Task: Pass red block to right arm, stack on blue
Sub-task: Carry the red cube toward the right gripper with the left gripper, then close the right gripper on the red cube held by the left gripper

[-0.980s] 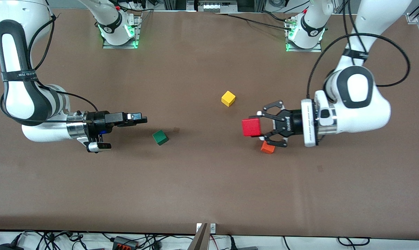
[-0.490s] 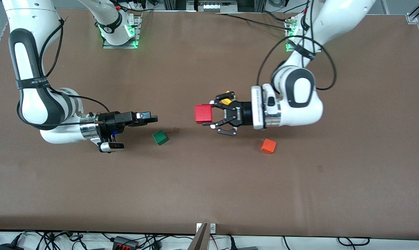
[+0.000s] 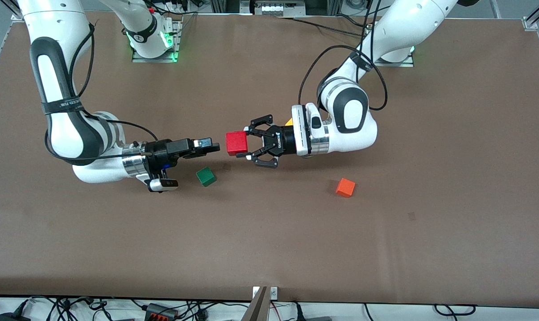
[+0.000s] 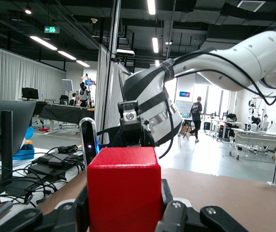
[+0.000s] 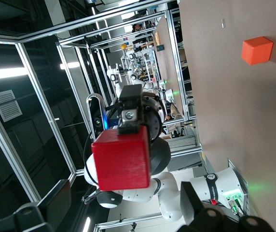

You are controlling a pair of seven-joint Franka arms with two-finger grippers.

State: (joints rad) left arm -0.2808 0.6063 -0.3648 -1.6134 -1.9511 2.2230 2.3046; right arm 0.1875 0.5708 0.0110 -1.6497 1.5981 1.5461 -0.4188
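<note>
the red block (image 3: 236, 142) is up in the air over the middle of the table (image 3: 269, 240), clamped between the fingers of the left gripper (image 3: 250, 143), which is closed on it and turned sideways toward the right arm's end. the same block fills the foreground of the left wrist view (image 4: 124, 187) and shows in the right wrist view (image 5: 121, 159). the right gripper (image 3: 209, 147) faces the block from just beside it, apart from it, its fingers spread wide and holding nothing. on the table, a green block (image 3: 205, 176) lies near the right gripper, nearer to the front camera. an orange block (image 3: 345, 187) lies toward the left arm's end. a yellow block (image 3: 289, 121) shows only as a sliver by the left wrist.
</note>
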